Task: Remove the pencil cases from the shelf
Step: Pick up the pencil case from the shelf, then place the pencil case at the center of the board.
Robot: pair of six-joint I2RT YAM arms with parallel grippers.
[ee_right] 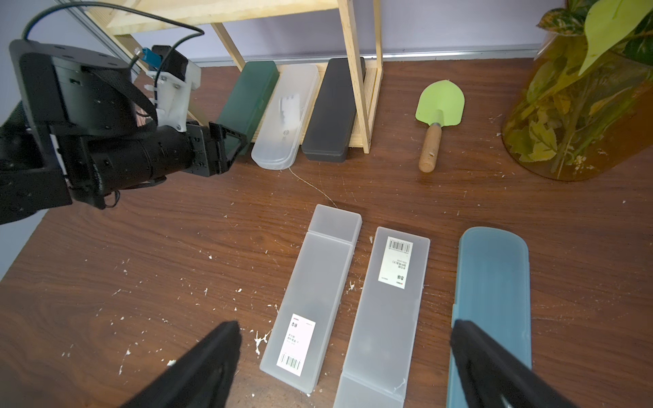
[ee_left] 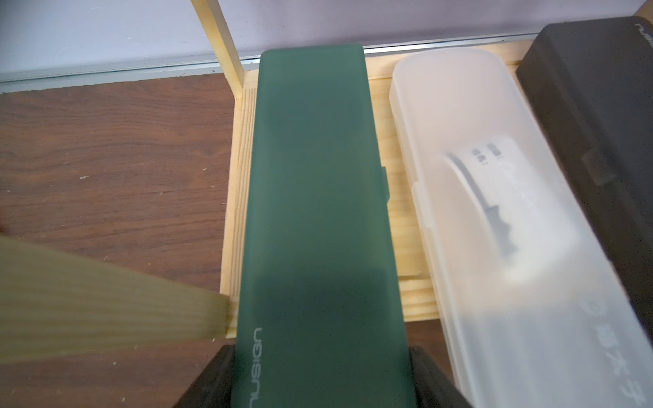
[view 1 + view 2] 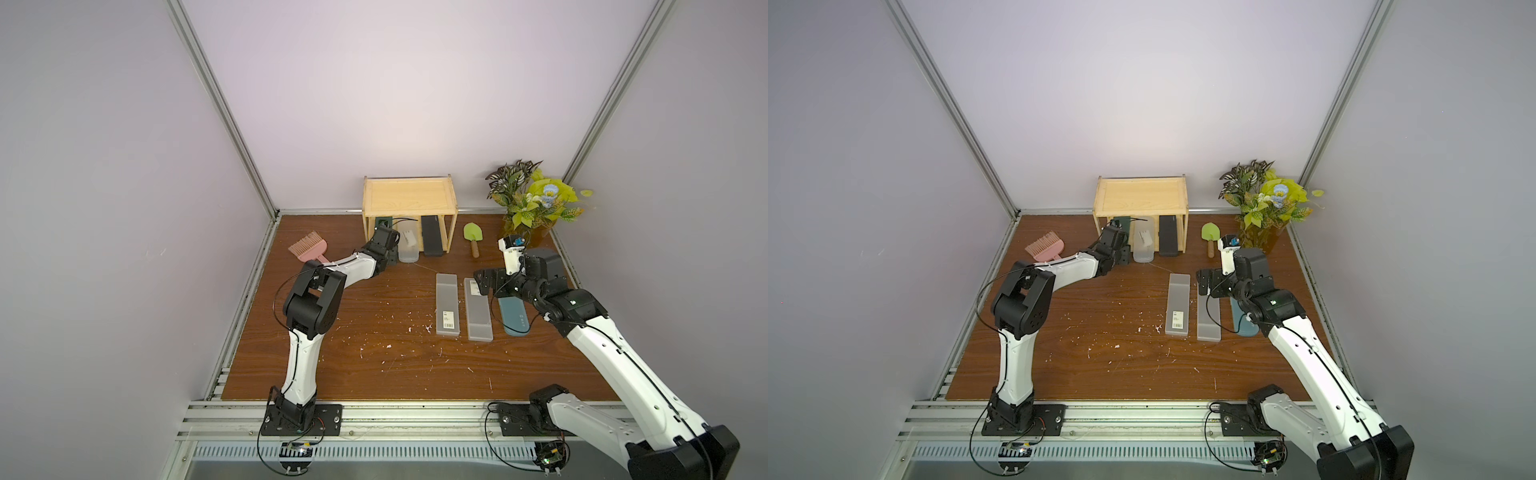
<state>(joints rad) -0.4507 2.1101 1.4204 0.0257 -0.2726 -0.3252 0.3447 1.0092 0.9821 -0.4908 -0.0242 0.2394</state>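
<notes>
On the shelf (image 3: 409, 197), left fingers (image 2: 208, 385) gripping dark green case (image 2: 314, 197), clear case (image 2: 494, 212) beside, right fingers (image 1: 198, 371) wide.

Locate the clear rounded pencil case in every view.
Top view: clear rounded case on the shelf bottom tier, middle slot, front end overhanging.
Top view: same middle slot.
Left wrist: clear rounded case alongside the dark green case.
Right wrist: clear rounded case between dark green case and black case.
Shared landmark: the black case, its neighbour in all four.
</notes>
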